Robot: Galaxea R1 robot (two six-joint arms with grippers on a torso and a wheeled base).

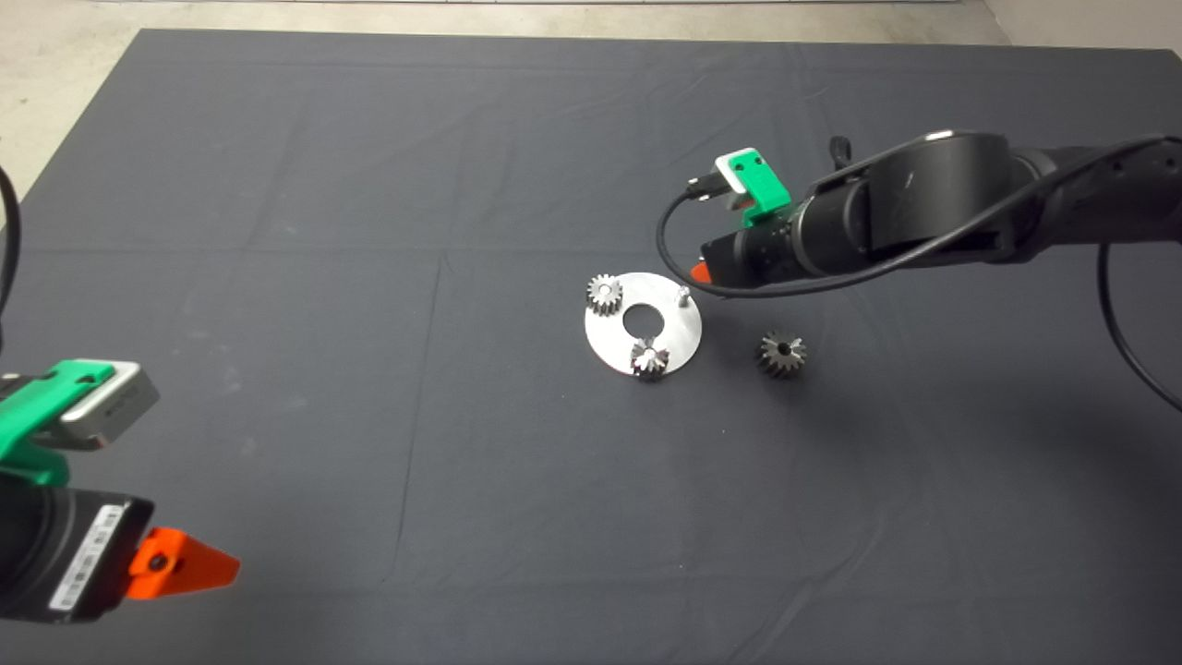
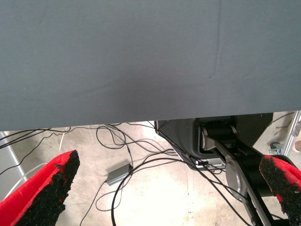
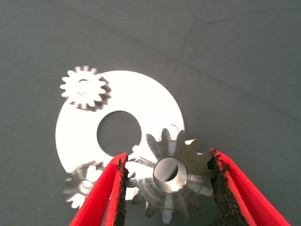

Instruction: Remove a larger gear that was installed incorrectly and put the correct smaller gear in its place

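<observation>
Pinching the smaller gear [image 3: 190, 188] btw its two red fingers, the right gripper [image 3: 168, 157] hung over the 2 o'clock edge of the round silver plate [image 1: 672, 334]. One black pad touched the teeth on each side, and the gear's centre hole faced the wrist cam. In the head view the gear itself was hidden under the gripper. The right arm [image 1: 923, 208] came in from 3 o'clock, stretched nearly level across the mat [image 1: 369, 231], wrist angled down twd the plate. On the plate, a pale silver gear [image 1: 604, 295] sat at 10 o'clock, a small shiny gear [image 1: 649, 358] at 6 o'clock, and a thin pin [image 1: 682, 296] stood at 2 o'clock. The larger gear [image 1: 782, 353] lay on the mat at approx 4 o'clock from the plate, apart from it. The left gripper [image 1: 199, 565] waited at the mat's 8 o'clock corner, fingers spread wide, holding nothing.
</observation>
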